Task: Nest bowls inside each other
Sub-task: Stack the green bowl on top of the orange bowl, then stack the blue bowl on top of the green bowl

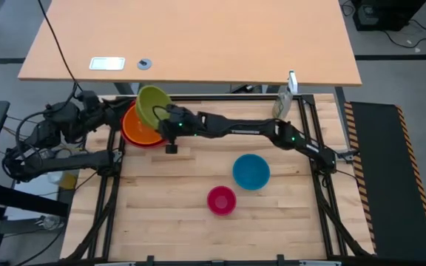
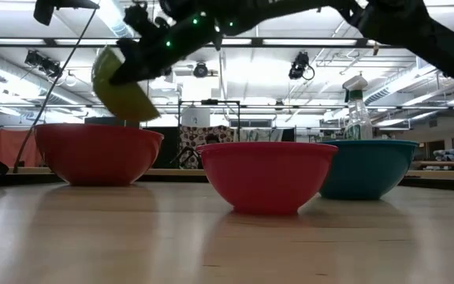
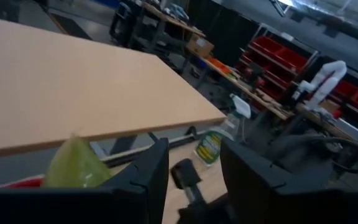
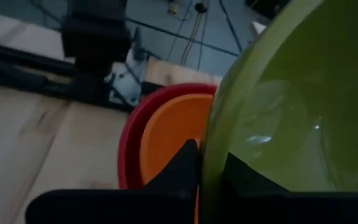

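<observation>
My right gripper (image 1: 170,123) reaches across the table to the far left and is shut on the green bowl (image 1: 152,106), which hangs tilted over the red bowl (image 1: 133,137). The orange bowl (image 4: 169,134) sits nested inside the red bowl (image 4: 129,149). The blue bowl (image 1: 251,171) and the magenta bowl (image 1: 221,200) stand apart on their bases near the table's middle. My left gripper (image 3: 194,155) is open with nothing between its fingers, drawn back at the table's far left (image 1: 115,112), beside the green bowl (image 3: 73,165). My right gripper holds the green bowl by its rim (image 4: 209,155), on the side toward the table's right. One finger (image 4: 182,165) is outside the wall and the other inside. The fingers come from the table's right, slanting slightly down. The bowl (image 2: 124,87) is lifted clear and tilted above the red bowl (image 2: 97,154).
A spray bottle (image 1: 282,102) stands at the table's far right corner. A tan desk (image 1: 198,37) lies beyond the far edge. Dark frame rails (image 1: 109,199) run along the table's left and right sides. Bare wood (image 1: 161,214) lies near the front.
</observation>
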### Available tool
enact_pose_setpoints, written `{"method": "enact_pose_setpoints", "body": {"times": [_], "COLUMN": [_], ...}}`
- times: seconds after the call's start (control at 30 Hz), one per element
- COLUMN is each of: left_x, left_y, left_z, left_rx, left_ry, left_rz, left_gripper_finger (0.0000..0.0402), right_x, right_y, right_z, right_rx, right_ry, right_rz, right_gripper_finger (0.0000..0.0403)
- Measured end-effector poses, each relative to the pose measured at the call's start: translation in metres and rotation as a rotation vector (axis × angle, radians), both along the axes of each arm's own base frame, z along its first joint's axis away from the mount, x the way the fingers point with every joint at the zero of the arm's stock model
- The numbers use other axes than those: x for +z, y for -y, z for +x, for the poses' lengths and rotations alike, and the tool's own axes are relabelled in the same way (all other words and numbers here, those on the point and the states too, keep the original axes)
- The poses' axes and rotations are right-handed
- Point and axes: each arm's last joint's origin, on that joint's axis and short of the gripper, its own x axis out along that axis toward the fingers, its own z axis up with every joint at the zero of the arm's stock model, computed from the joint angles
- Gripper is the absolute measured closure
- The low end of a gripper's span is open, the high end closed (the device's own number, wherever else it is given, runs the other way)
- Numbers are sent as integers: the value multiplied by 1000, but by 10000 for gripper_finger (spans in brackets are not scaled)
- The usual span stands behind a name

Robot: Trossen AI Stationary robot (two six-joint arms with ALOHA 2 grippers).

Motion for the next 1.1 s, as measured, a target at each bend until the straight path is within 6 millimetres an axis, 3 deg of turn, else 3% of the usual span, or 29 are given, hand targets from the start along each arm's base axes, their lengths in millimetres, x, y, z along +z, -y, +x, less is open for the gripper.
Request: {"method": "enact_pose_setpoints", "body": {"times": [0.23, 0.47, 0.63, 0.73, 0.93, 1.1], "left_x": [-1, -2, -6, -10, -14, -18], "left_y": [1, 1, 1, -1, -5, -10], "left_z": [0, 0, 1, 5, 22, 36], "left_rx": [-29, -34, -33, -29, -24, -25], "left_ry": [-10, -20, -59, -107, -186, -252], "left_rz": [-12, -8, -28, -44, -48, -47], "left_gripper_finger": [253, 253, 253, 253, 253, 253], "right_x": [-24, -2, 54, 71, 59, 42], "right_y": [9, 17, 12, 7, -2, -17], "right_z": [5, -6, -43, -70, -113, -147], "right_rx": [36, 7, -54, -67, -82, -62], "right_ry": [-24, -19, -104, -237, -606, -693], "right_rz": [172, 195, 228, 290, 371, 426], "right_gripper_finger": [294, 205, 189, 195, 211, 215]}}
